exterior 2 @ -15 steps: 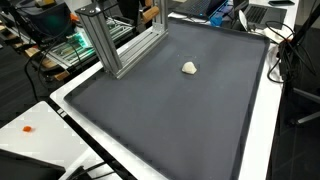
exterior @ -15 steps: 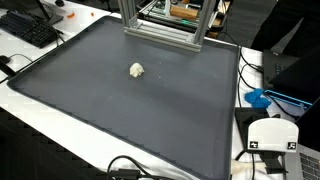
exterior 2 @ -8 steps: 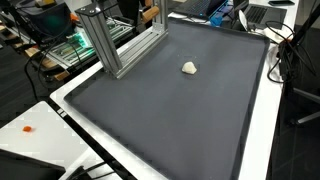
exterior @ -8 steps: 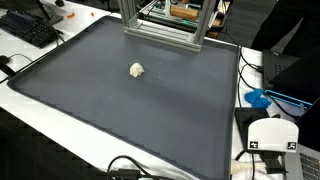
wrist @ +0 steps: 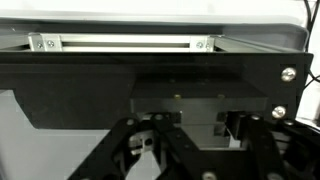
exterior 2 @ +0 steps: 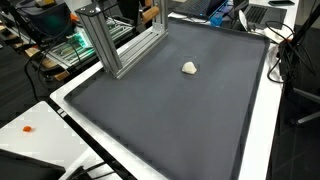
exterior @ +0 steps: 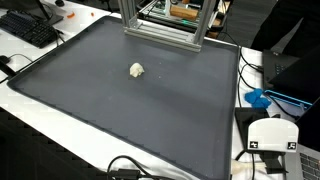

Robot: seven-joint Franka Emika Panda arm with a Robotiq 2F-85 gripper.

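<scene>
Nothing moved, white lump point(exterior: 137, 70) on dark mat point(exterior: 110, 115), apart from end effector point(wrist: 195, 158)

My wrist view cuts the gripper point(wrist: 190, 150) off at its bottom edge; the jaws stand partly open; the white lump point(exterior: 137, 70) is too small to identify.

No text can be read (all blurred).
</scene>
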